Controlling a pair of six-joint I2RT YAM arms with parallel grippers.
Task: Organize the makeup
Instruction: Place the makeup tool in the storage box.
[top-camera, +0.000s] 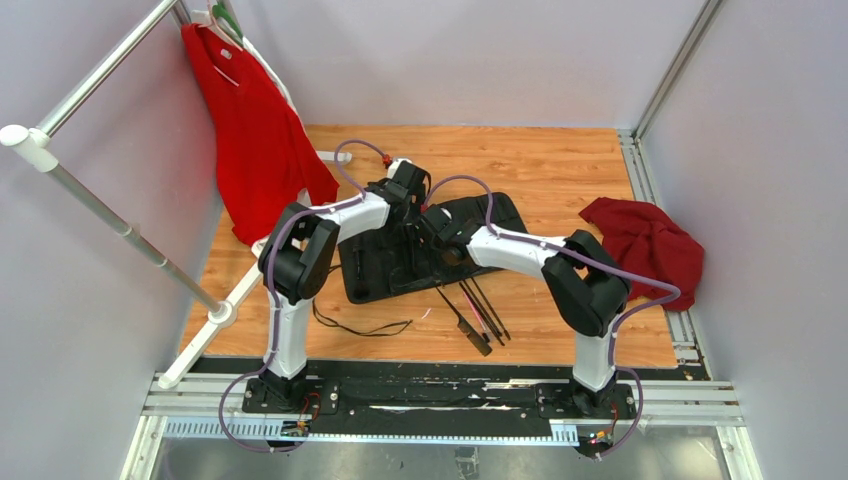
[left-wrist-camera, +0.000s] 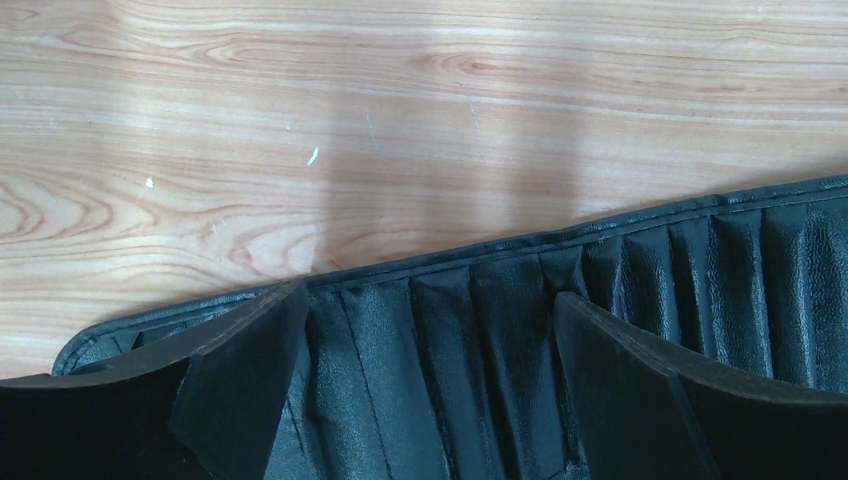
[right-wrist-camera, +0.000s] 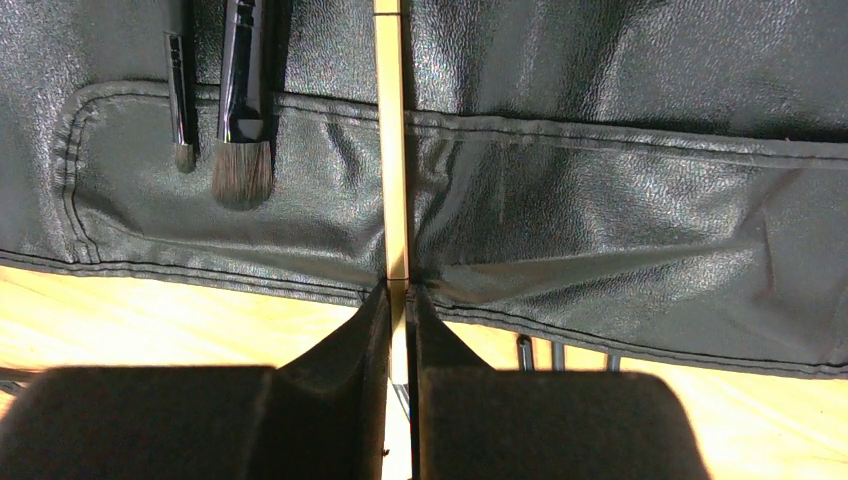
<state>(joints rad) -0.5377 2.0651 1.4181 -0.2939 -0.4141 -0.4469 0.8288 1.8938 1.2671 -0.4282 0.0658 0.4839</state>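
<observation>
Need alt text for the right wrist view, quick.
The right gripper is shut on a thin tan tool that lies straight across the black case. Beside it, a small brush and a fluffy brush rest on the case.

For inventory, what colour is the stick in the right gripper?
The stick is pale gold; right wrist view.

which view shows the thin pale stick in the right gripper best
Right wrist view: the thin pale stick runs up from the shut right gripper across the black case, close and sharp. In the top view it is too small to make out. The left wrist view shows only case slots and table.
</observation>
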